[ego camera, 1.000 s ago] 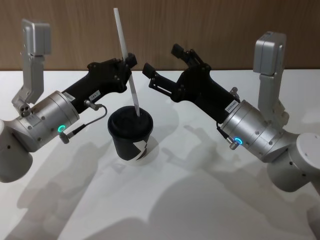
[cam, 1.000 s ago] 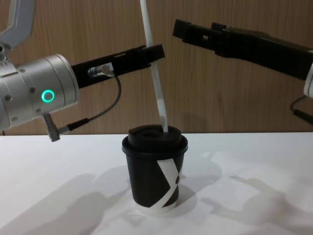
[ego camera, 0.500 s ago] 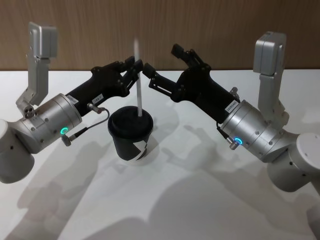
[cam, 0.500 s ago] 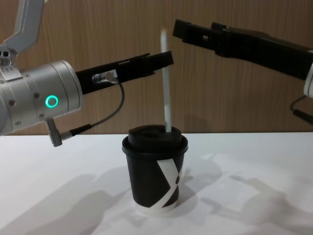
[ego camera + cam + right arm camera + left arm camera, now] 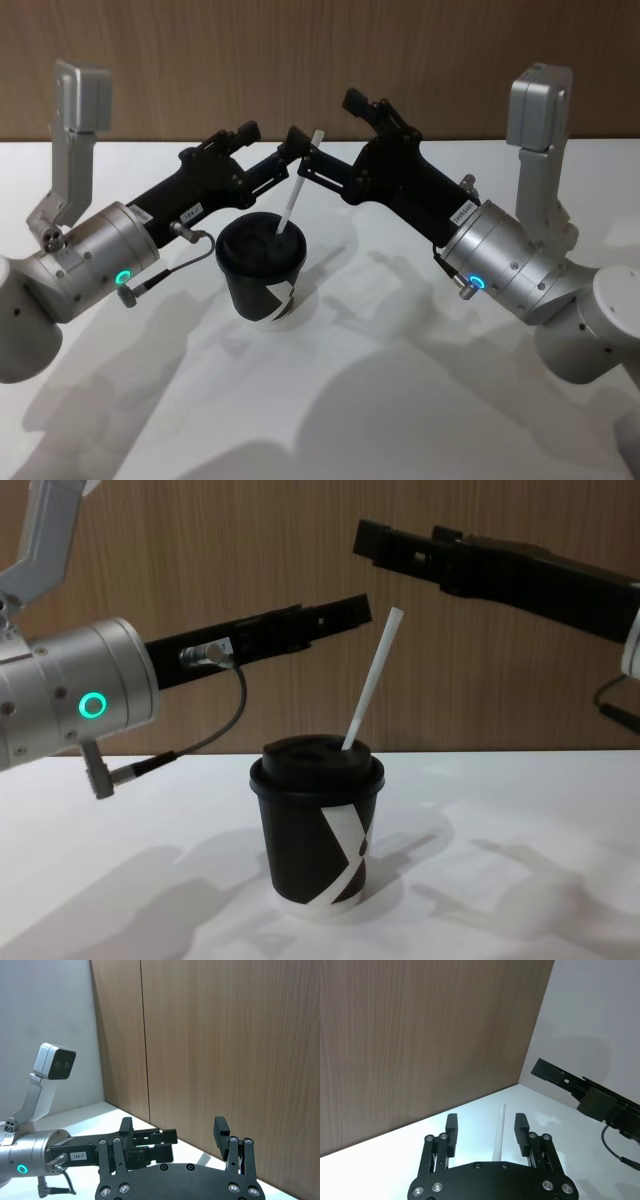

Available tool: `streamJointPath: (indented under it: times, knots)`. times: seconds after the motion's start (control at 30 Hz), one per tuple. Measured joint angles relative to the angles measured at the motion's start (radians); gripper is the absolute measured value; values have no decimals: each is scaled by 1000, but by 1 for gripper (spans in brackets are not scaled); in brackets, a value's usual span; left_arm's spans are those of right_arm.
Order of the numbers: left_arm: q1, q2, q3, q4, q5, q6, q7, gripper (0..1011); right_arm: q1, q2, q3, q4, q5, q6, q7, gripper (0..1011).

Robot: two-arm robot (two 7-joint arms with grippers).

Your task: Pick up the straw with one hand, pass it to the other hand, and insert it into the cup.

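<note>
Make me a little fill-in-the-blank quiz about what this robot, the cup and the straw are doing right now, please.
1. The lower end of the straw goes through the ____ of the cup.
2. The left gripper has its fingers ____, with the straw between them but untouched.
3. The straw is not upright; it ____ toward the right gripper.
4. The cup stands on a ____ table.

Missing words: lid; open; leans; white

Silver cylindrical wrists, green and blue ring lights; black slim-fingered left hand [image 5: 268,148], right hand [image 5: 325,135].
</note>
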Motion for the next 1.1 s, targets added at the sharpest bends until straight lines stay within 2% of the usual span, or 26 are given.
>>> streamJointPath:
  times: [0.07, 0.1, 0.4, 0.8, 1.1]
  knots:
    - [8, 4, -2, -7, 0, -2, 0, 706, 0, 1, 0, -1, 0, 0, -1, 1001]
    - [16, 7, -4, -13, 1, -5, 1, 774, 0, 3, -1, -3, -1, 1, -2, 1001]
    - [65, 25, -17, -45, 8, -27, 3, 1002, -21, 27, 7, -33, -10, 19, -33, 1001]
    - [114, 30, -34, -66, 15, -58, 6, 1003, -74, 77, 37, -88, -5, 47, -71, 1001]
    - [135, 26, -41, -74, 22, -75, 8, 1003, -94, 95, 47, -107, 1, 56, -82, 1001]
